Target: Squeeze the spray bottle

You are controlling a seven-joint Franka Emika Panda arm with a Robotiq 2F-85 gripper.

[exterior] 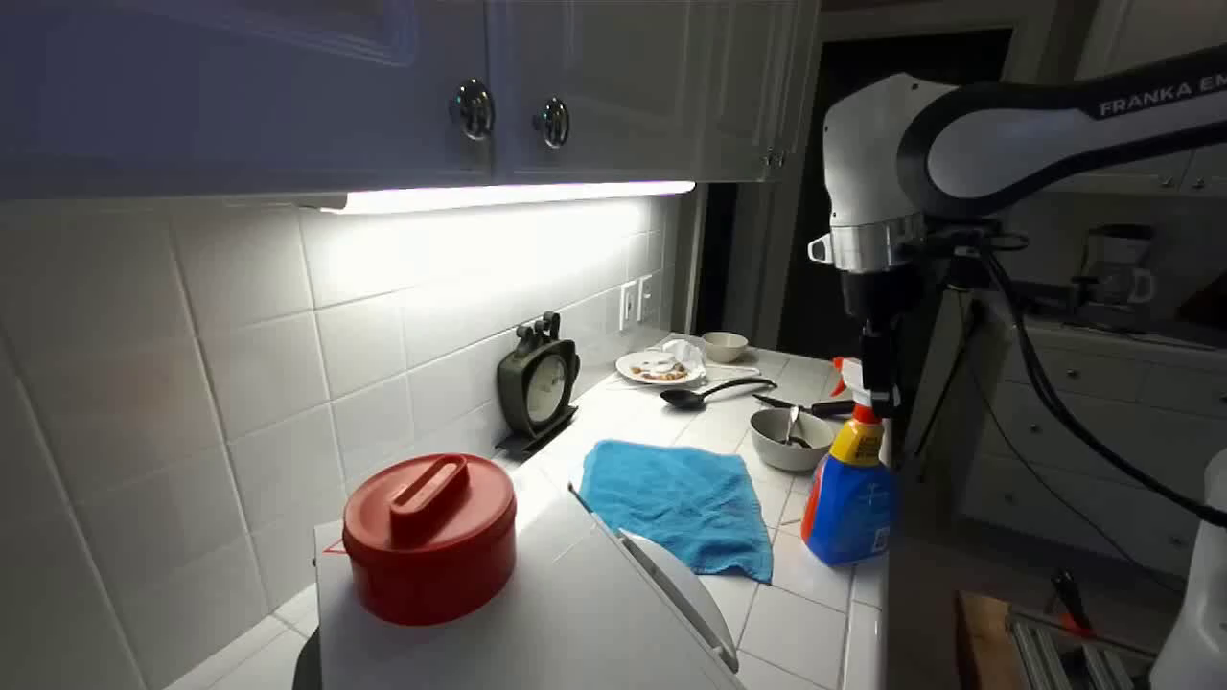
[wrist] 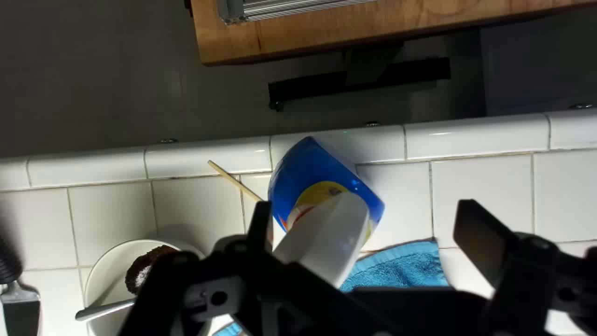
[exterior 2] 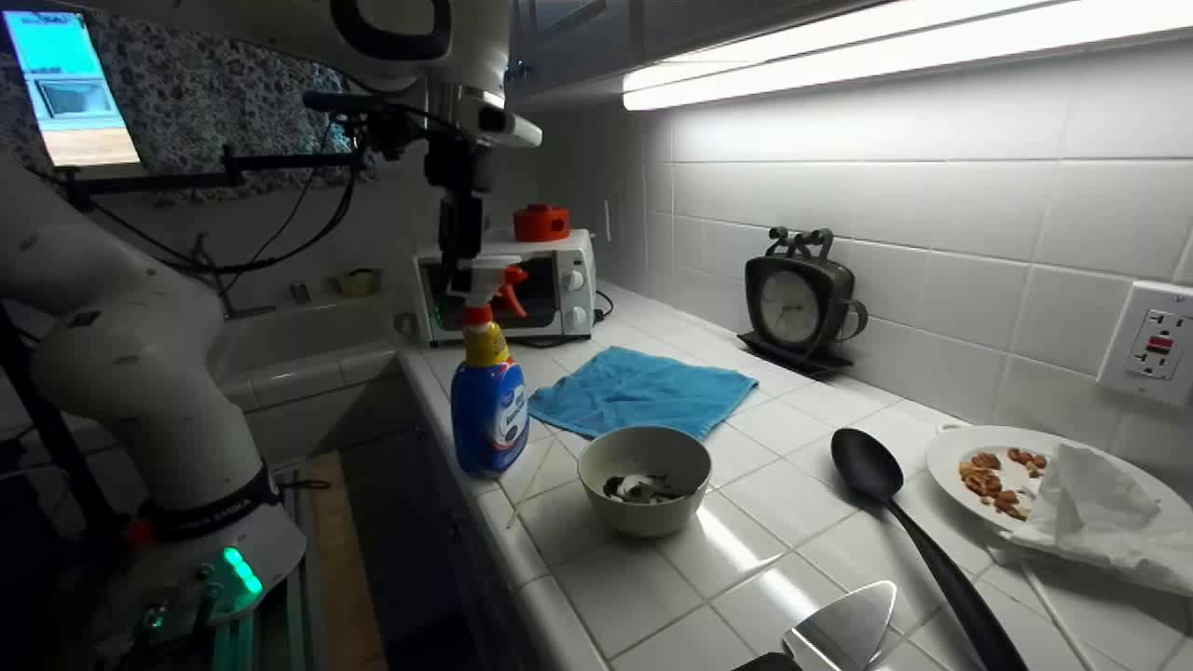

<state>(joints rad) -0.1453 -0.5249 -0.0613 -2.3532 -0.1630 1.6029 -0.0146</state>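
The spray bottle (exterior: 853,503) has a blue body, yellow neck, white head and red trigger. It stands upright near the counter's open edge and also shows in an exterior view (exterior 2: 490,415). My gripper (exterior: 880,388) points down at the bottle's head; it also shows in an exterior view (exterior 2: 459,270). In the wrist view the gripper (wrist: 368,224) is open. The bottle's white head (wrist: 329,228) lies between the fingers, close to the left finger in that view, with a wide gap to the right finger. The red trigger is hidden there. I cannot tell whether a finger touches the head.
A blue towel (exterior 2: 643,387) and a grey bowl (exterior 2: 643,480) with a spoon lie near the bottle. A thin stick (wrist: 233,179) lies beside it. A toaster oven (exterior 2: 578,280), a dark clock (exterior 2: 800,294), a black ladle (exterior 2: 867,461) and a plate (exterior 2: 979,447) are farther off.
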